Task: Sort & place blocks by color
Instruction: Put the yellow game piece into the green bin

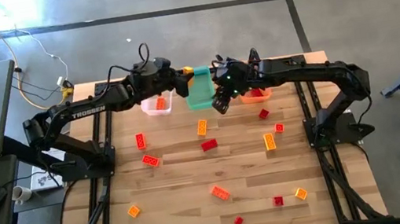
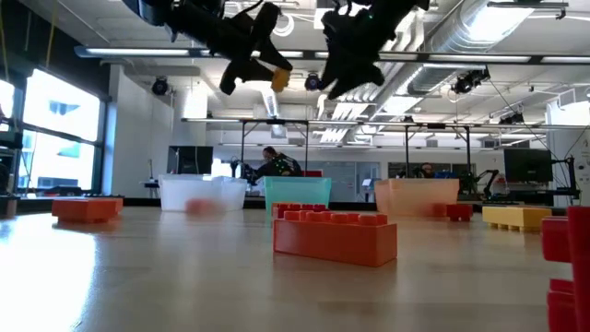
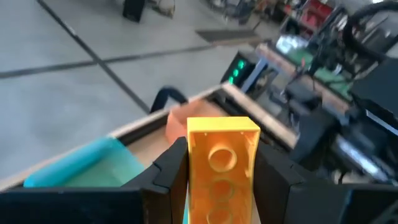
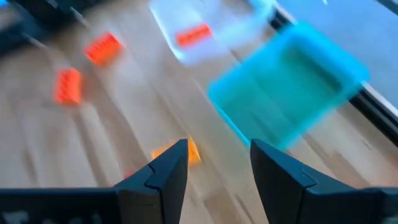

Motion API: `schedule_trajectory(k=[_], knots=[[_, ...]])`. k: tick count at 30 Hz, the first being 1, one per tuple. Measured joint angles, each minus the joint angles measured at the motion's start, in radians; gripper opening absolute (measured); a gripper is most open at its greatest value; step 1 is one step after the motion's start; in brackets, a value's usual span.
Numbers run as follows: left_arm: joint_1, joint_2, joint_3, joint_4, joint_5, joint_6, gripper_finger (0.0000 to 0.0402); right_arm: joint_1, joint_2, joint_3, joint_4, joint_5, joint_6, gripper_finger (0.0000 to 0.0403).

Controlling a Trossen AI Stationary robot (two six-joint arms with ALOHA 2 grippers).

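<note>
Left wrist view: a yellow block (image 3: pixel 221 165) is being squeezed between the left gripper (image 3: pixel 217 177) fingers, up over the teal bin (image 1: pixel 199 90).
Right gripper (image 4: pixel 214 165): fingers are being held apart, nothing between them.
Other blocks (image 1: pixel 207 146): scattered on the table (image 1: pixel 183 210).

Glossy plastic yellow brick (image 3: pixel 222 163) sits between matt dark fingers (image 3: pixel 166 171); the table (image 1: pixel 186 178) is smooth pale wood.

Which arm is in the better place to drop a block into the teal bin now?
The left. Its gripper is shut on a yellow block above the teal bin. The right gripper is open and empty beside that bin.
</note>
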Motion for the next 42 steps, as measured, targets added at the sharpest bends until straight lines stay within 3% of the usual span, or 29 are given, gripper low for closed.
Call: schedule_trajectory(k=[7, 15, 21, 29, 42], knots=[[0.000, 0.000, 0.000, 0.083, -0.011, -0.045, 0.0113, 0.000, 0.000, 0.000, 0.211, -0.017, 0.003, 0.0160], [-0.004, 0.000, 0.000, 0.127, -0.051, -0.046, 0.0113, -0.001, 0.000, 0.000, 0.352, 0.090, 0.029, 0.0160], [-0.013, 0.000, 0.000, 0.139, -0.059, -0.054, 0.0113, -0.003, 0.000, 0.000, 0.451, 0.094, 0.031, 0.0160], [-0.048, 0.000, 0.000, 0.198, -0.105, -0.022, 0.0113, -0.020, 0.000, 0.000, 0.471, 0.130, 0.073, 0.0160], [-0.089, 0.000, 0.000, 0.227, -0.158, -0.045, 0.0113, -0.032, 0.018, 0.000, 0.492, 0.059, 0.074, 0.0160]])
